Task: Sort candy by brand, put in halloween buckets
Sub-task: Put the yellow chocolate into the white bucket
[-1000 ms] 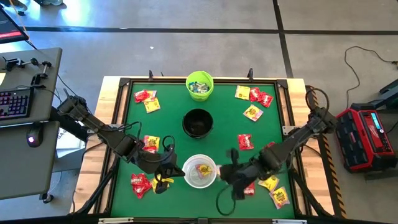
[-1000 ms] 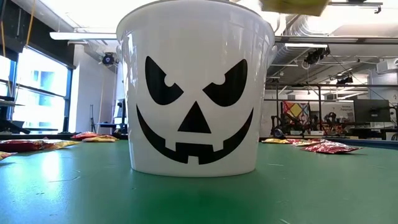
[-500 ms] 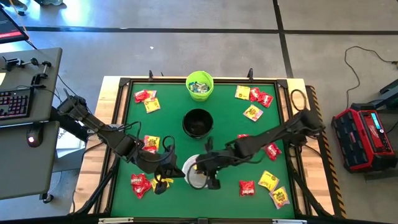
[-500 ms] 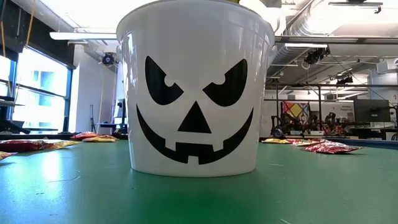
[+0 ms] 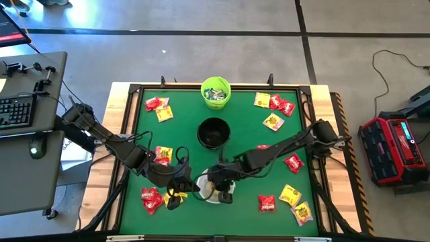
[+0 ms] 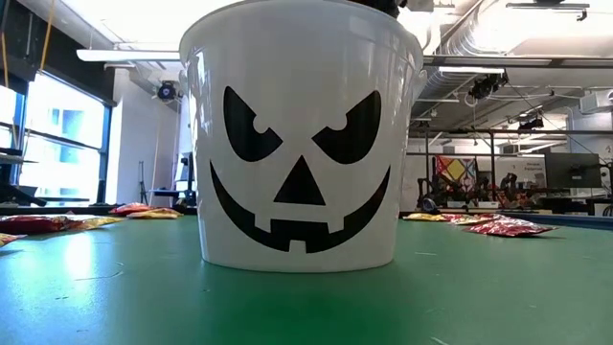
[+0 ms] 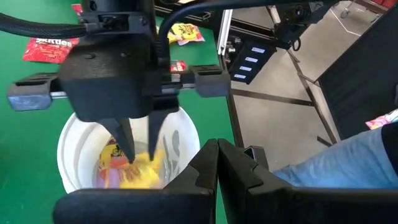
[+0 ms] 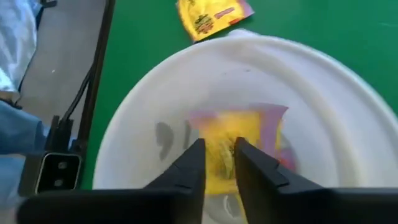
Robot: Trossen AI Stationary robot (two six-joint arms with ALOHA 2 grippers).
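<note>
Right gripper (image 7: pixel 138 149) reaching down into the white bucket (image 7: pixel 74 140)

Its jaws are standing slightly apart, gripping nothing, just above a yellow candy packet (image 8: pixel 239 140) lying inside; the left gripper (image 5: pixel 176 190), jaws shut and empty, is hovering just beside that bucket.

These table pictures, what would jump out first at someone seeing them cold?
First, the white bucket with its black jack-o'-lantern grin, at the table's near edge and filling the low view. Next, the right claw hanging over its mouth, fingers slightly apart above a yellow candy packet inside. The left claw waits shut just beside it, with red and yellow packets scattered over the green table.
</note>
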